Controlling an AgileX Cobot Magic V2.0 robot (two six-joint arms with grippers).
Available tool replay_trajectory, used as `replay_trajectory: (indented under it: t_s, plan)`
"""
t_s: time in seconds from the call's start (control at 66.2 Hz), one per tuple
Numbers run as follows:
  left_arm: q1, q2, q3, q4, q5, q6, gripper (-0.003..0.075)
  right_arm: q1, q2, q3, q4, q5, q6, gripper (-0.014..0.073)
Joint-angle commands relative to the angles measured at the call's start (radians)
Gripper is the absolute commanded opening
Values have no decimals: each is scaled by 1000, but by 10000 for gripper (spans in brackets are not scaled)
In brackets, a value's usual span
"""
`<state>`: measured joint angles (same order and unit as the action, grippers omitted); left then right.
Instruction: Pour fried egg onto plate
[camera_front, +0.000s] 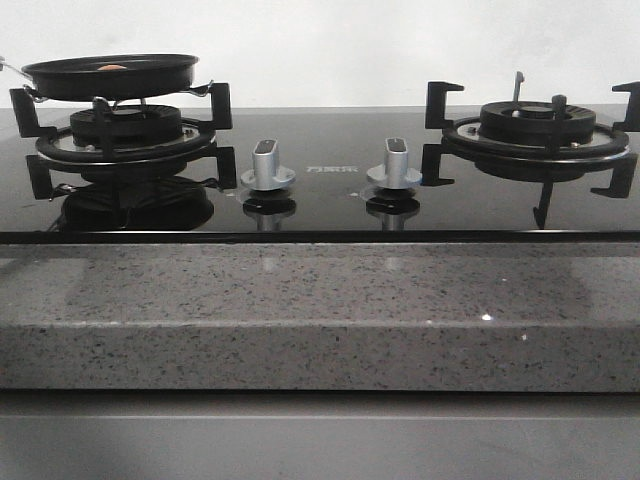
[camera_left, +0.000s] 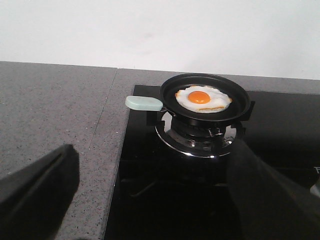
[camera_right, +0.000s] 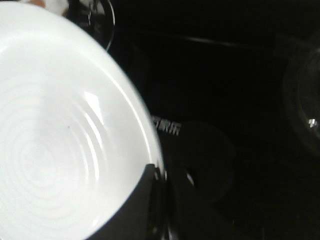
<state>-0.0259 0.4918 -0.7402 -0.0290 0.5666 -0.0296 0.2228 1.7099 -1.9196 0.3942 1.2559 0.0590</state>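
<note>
With the fried egg (camera_left: 202, 98) lying in the pan (camera_left: 205, 96) ahead of the open, empty left claw (camera_left: 150, 195), a missed handle (camera_left: 144, 103) was risked, while the plate (camera_right: 60, 125) was gripped by its rim in the right claw (camera_right: 157, 177).

This is a kitchen. A black glass gas hob (camera_front: 320, 190) with two burners and two silver knobs (camera_front: 267, 165) is set into a speckled grey stone countertop (camera_front: 320, 300) against a plain white wall. A black frying pan (camera_left: 205, 97) sits on the left burner (camera_front: 125, 130).
</note>
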Motion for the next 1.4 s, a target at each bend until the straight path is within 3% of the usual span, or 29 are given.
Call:
replay_trajectory:
  t_s: [0.0,0.242,0.498,0.694,1.389]
  plan:
    - [1,11,-34,-6,-73,-1,596,22,-130,108,17,-97,-15,-67]
    - [1,11,-34,-6,-73,-1,596,87,-225,413,16,-271,-40,-67]
    - [1,11,-34,-6,-73,-1,596,98,-214,563,16,-449,-40,-67]
    - [1,11,-34,-6,-73,-1,596,98,-198,578,8,-505,-40,-67]
    - [1,11,-34,-6,-73,-1,596,98,-131,578,-10,-496,-40,-67]
